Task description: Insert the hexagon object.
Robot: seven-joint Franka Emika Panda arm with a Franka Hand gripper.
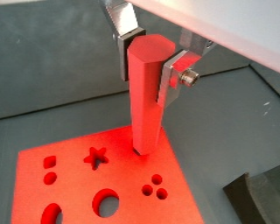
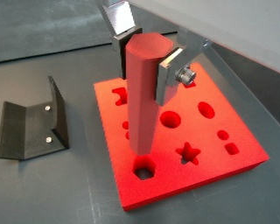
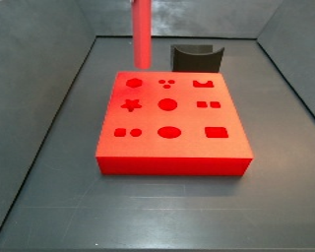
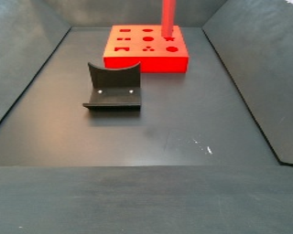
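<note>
The hexagon object (image 1: 143, 96) is a long red six-sided rod, held upright. My gripper (image 1: 152, 68) is shut on its upper end, one silver finger on each side, in both wrist views (image 2: 146, 63). The rod (image 2: 140, 105) hangs over the flat red block (image 2: 213, 144), its lower end still a little above a hexagonal hole (image 2: 143, 169) near the block's edge. The tip has not entered the hole. In both side views only the rod (image 3: 141, 34) (image 4: 168, 18) shows above the block (image 3: 173, 148) (image 4: 146, 55); the gripper is out of frame.
The dark fixture (image 2: 31, 127) stands on the floor beside the block, also seen in both side views (image 4: 113, 89) (image 3: 196, 57). The block has several other shaped holes, among them a star (image 2: 188, 153) and circles. Grey walls enclose the floor (image 4: 149, 137).
</note>
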